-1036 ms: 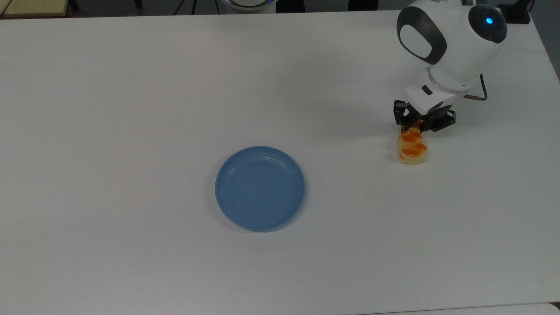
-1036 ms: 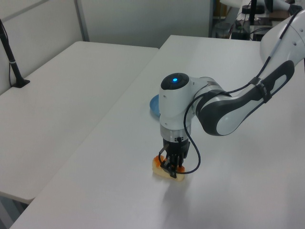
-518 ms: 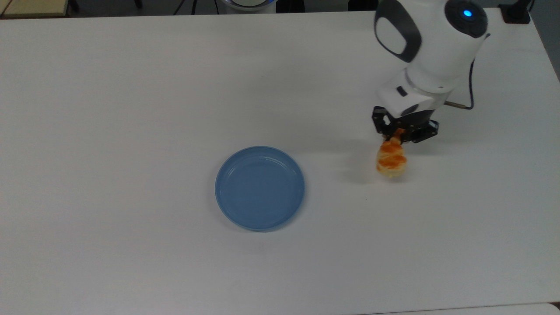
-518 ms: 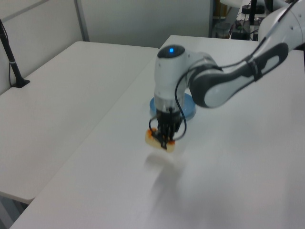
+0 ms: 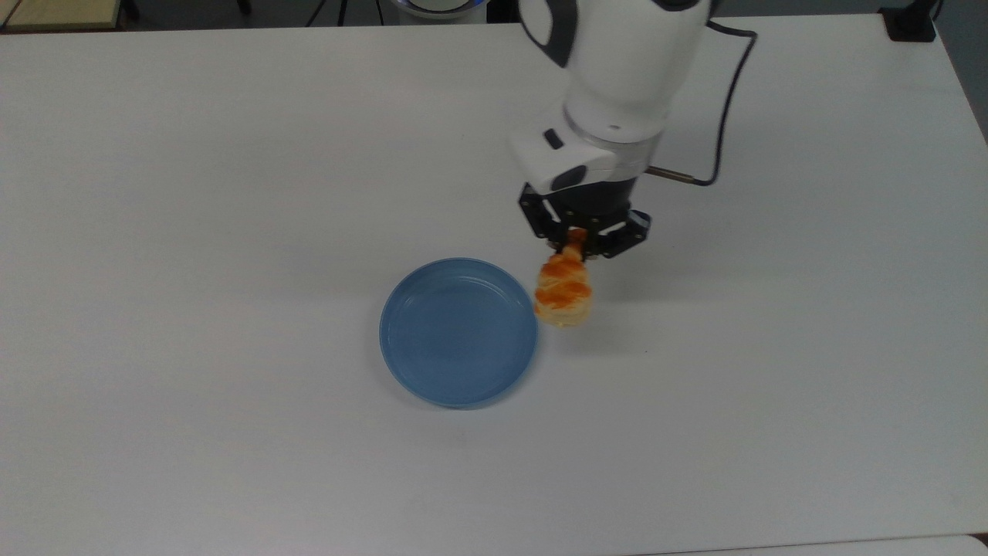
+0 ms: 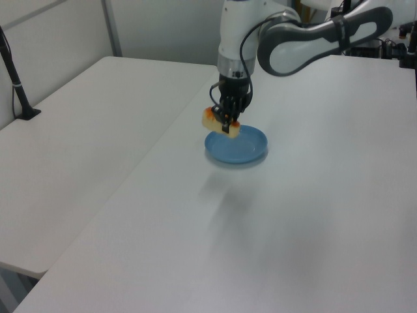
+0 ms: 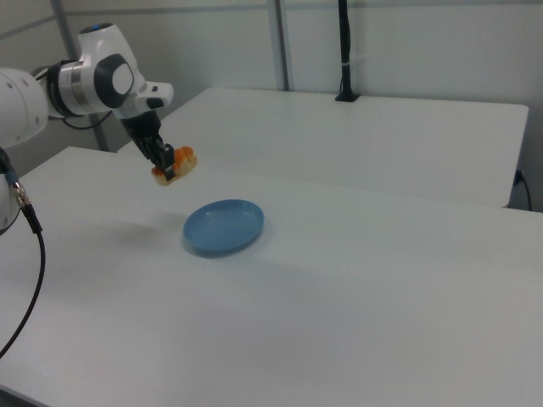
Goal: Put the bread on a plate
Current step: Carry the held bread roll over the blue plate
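- Just off the plate's rim, at about two o'clock from its centre in the top view, your gripper (image 5: 575,241) hangs above the white table (image 5: 231,154), its two black fingers pinching one end of the bread (image 5: 564,293).
- In the top view, you see the roll pointing toward six o'clock from the fingers, its orange-brown braided top facing the camera and its pale free end sitting just beside the plate's right edge.
- In the left view, your gripper (image 6: 227,122) carries the bread (image 6: 219,123) clear of the tabletop, the roll lying roughly level and overlapping the plate's (image 6: 236,146) rim at about ten o'clock.
- In the right view, your gripper (image 7: 167,167) holds the bread (image 7: 176,164) well above the surface, at about eleven o'clock from the plate (image 7: 224,226), with open table visible between roll and dish.
- The light-blue plate (image 5: 458,332) lies flat near the middle of the table in the top view, nothing resting in it.
- Above the fingers, you have the arm's white wrist housing (image 5: 617,69) rising toward twelve o'clock in the top view, with a black cable (image 5: 725,100) looping off at its three o'clock side.
- In the right view, a black pole (image 7: 344,51) stands on a second white table (image 7: 382,136) at about one o'clock from the plate.
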`<state>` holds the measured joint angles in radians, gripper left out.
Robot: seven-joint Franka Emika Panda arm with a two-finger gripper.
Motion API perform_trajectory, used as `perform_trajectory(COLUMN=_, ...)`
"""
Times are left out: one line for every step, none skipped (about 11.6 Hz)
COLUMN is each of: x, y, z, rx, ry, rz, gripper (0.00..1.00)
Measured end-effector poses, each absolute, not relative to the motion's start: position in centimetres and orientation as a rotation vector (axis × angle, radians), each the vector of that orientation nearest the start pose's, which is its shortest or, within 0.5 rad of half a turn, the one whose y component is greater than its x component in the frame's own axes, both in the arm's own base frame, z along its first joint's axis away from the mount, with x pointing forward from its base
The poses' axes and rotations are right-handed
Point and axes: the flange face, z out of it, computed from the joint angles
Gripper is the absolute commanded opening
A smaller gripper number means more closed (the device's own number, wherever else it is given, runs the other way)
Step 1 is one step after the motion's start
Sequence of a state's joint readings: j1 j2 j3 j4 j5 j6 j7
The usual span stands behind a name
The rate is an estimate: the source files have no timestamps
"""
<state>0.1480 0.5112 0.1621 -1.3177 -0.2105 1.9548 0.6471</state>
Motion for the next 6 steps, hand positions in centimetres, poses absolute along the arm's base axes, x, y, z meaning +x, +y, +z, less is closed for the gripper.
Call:
perform_trajectory(x=69.8, y=16.2, z=46.0, rx=-3.176, ry=0.382, rz=-0.248, gripper=0.23)
perform_trajectory(x=70.0, y=14.4, z=45.8, rx=-3.209, ry=0.238, rz=-0.215, gripper=0.23)
perform_trajectory(x=70.2, y=12.8, z=45.6, rx=-3.229, ry=0.113, rz=-0.189, gripper=0.23)
perform_trajectory(x=70.5, y=11.3, z=45.3, rx=-3.239, ry=0.018, rz=-0.173, gripper=0.23)
perform_trajectory(x=70.7, y=9.9, z=44.9, rx=-3.244, ry=-0.036, rz=-0.159, gripper=0.23)
perform_trajectory(x=70.9, y=9.0, z=44.6, rx=-3.251, ry=-0.062, rz=-0.151, gripper=0.23)
